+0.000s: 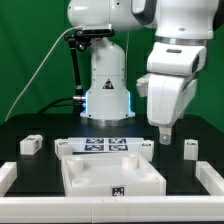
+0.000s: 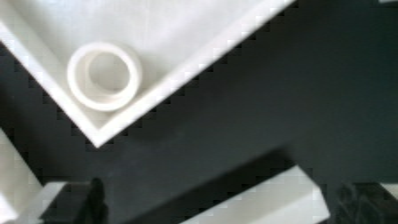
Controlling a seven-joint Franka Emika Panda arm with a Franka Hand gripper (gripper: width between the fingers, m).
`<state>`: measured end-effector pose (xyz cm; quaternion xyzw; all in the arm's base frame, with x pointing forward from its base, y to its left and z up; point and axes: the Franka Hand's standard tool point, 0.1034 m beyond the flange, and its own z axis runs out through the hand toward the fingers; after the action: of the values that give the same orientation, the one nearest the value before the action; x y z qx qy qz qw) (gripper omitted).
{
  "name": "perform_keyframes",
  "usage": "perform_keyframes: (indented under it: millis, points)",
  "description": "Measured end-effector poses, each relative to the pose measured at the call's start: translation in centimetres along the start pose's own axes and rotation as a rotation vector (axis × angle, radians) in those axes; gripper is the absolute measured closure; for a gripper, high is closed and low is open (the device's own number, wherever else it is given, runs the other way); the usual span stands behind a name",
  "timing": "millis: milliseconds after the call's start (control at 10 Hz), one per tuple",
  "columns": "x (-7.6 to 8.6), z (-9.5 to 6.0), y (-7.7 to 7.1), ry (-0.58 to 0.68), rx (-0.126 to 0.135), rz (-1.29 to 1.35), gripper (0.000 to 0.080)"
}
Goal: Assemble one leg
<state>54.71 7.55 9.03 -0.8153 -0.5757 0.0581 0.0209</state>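
Two small white legs with marker faces stand on the black table in the exterior view, one at the left (image 1: 30, 145) and one at the right (image 1: 190, 148). My gripper (image 1: 165, 133) hangs just above the table between the marker board and the right leg, touching neither. In the wrist view the gripper (image 2: 217, 205) is open and empty, with its dark fingers (image 2: 80, 200) far apart at the picture's edges. A corner of the large white tray-like piece (image 2: 178, 40) with a round hole (image 2: 103, 75) lies below it. No leg shows in the wrist view.
The marker board (image 1: 105, 145) lies mid-table, with small white blocks at its ends (image 1: 62, 147) (image 1: 147, 143). The white tray-like piece (image 1: 70, 180) sits in front of it. White rails border the table at the left (image 1: 6, 175) and right (image 1: 214, 176). The arm's base (image 1: 107, 80) stands behind.
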Motion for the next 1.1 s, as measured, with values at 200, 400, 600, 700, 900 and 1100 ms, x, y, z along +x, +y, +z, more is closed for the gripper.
perform_keyframes:
  millis: [200, 400, 600, 700, 900, 1100]
  points:
    - [-1.3, 0.6, 0.3, -0.014, 0.024, -0.054, 0.0149]
    - [-1.2, 0.6, 0.2, -0.014, 0.024, -0.046, 0.0149]
    - [-1.3, 0.8, 0.4, 0.002, 0.0, -0.109, 0.0149]
    - [-2.2, 1.6, 0.3, 0.033, -0.055, -0.223, 0.0149]
    - [-4.5, 3.0, -0.5, 0.037, -0.078, -0.377, 0.0149]
    - [-5.1, 3.3, -0.4, 0.016, -0.082, -0.438, 0.0149]
